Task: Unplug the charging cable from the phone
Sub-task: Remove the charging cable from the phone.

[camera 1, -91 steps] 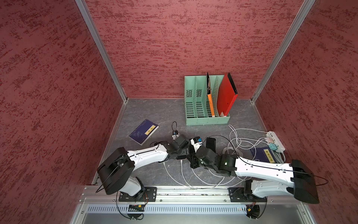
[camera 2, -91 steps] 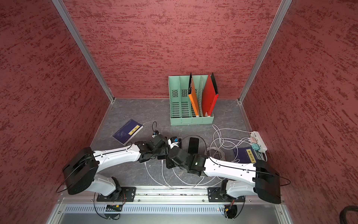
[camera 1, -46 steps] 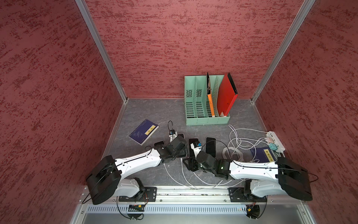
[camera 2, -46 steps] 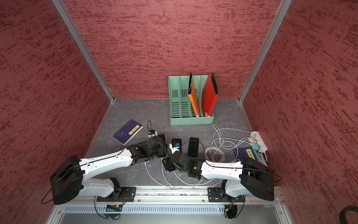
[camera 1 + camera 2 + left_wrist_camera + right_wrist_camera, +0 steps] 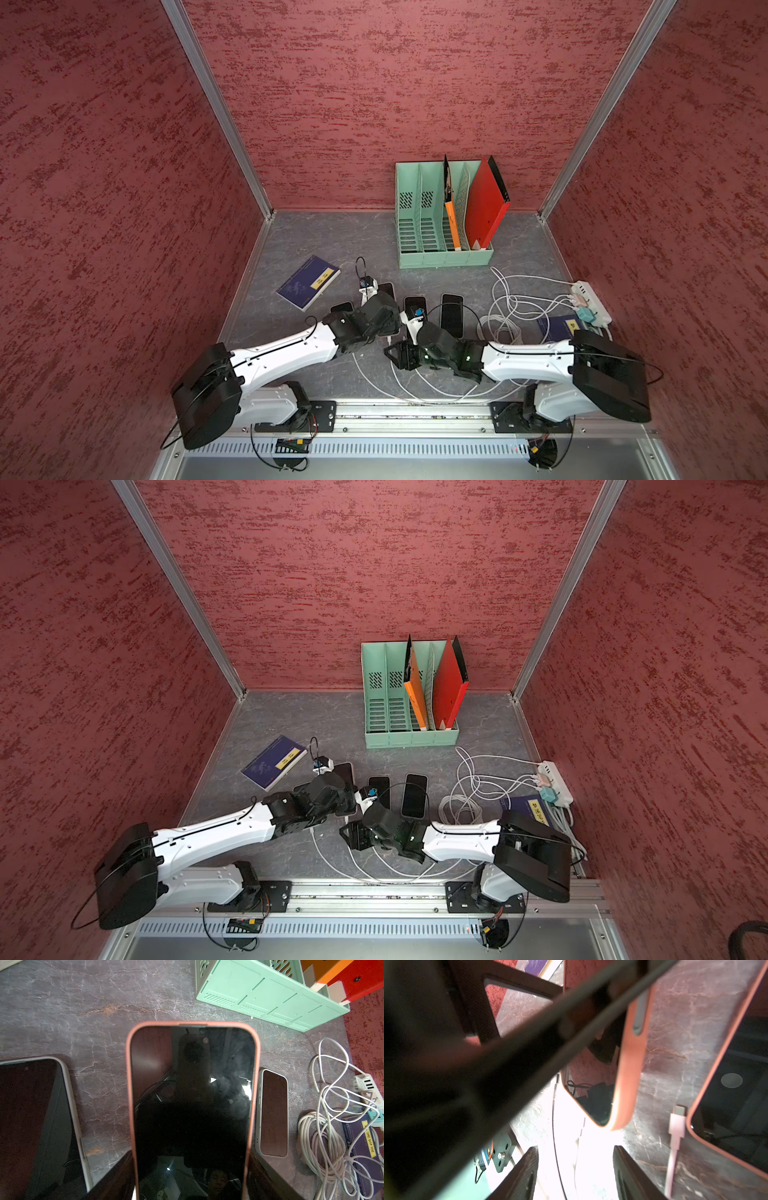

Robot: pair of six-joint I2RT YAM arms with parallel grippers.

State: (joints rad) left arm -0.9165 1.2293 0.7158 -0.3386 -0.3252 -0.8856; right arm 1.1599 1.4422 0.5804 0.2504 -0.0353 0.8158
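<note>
Since a second ago my right jaws have opened and hold nothing, while my left jaws clamp the pink-cased phone [image 5: 191, 1095] and the charging cable plug [image 5: 677, 1124] lies free on the bench [image 5: 104, 1012].

3 red textured walls [image 5: 395, 104] enclose a grey marbled floor [image 5: 324, 237].

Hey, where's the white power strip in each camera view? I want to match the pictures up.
Both top views: the power strip lies at the far right, about mid-height.
Left wrist: most of it shows, at the picture's right edge.
Right wrist: not in it.
Shared landmark: the tangle of white cables beside it, in both top views and the left wrist view.
</note>
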